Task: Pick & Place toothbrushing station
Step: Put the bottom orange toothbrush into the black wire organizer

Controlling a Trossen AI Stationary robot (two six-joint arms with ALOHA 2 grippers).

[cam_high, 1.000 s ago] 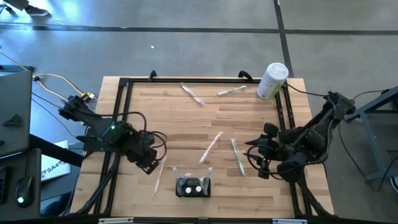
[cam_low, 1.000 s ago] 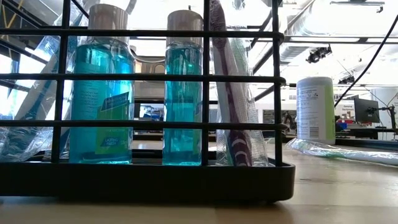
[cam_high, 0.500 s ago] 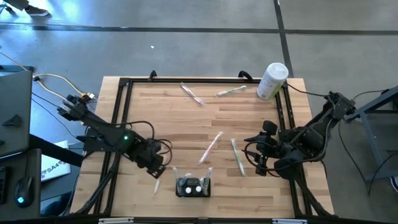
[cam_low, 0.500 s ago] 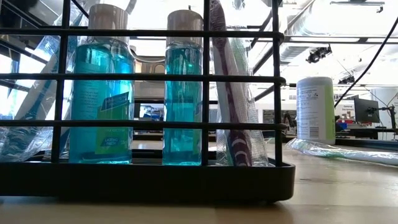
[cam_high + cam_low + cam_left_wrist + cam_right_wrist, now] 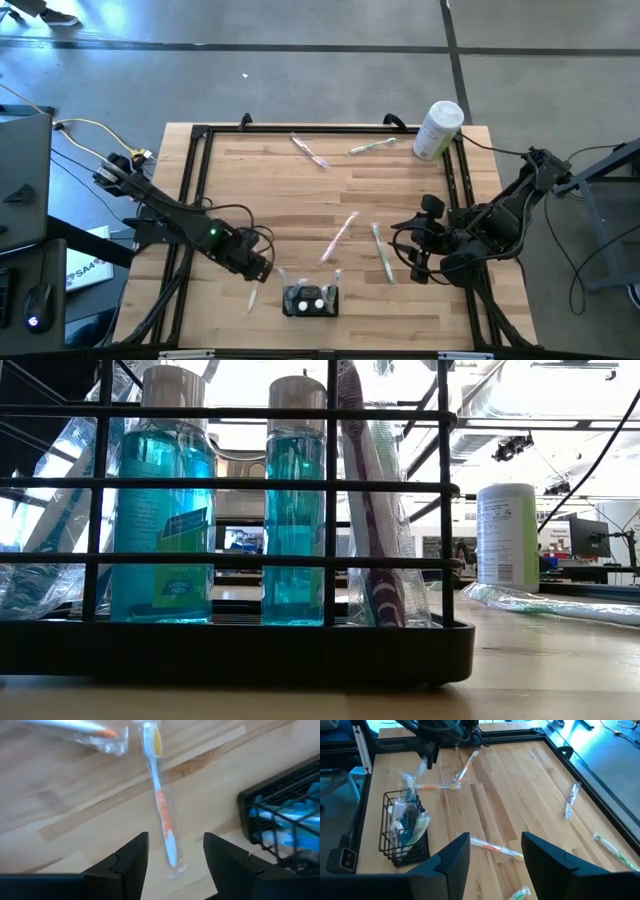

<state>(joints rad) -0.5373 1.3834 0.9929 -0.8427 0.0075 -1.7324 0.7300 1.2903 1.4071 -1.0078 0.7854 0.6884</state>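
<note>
Your left hand (image 5: 254, 268) sits low over the front-left part of the tabletop (image 5: 400, 180), its fingers (image 5: 131, 862) parted with nothing between them; through the left wrist view a wrapped toothbrush (image 5: 161, 805) lies flat on the wood just ahead of the gap, not touched by either finger. The toothbrushing station (image 5: 311, 298), a black wire rack, stands upright near the front edge of the tabletop, just beside your left hand. From table height you can see two bottles of blue liquid (image 5: 165, 500) and a wrapped purple toothbrush (image 5: 372, 510) standing inside the rack. Your right hand (image 5: 417, 262) waits over the right side of the tabletop, well apart from the station, fingers (image 5: 452, 865) spread and empty. More wrapped toothbrushes lie scattered across the middle and the far side, and a white cylindrical container (image 5: 437, 130) stands at the far right corner.
</note>
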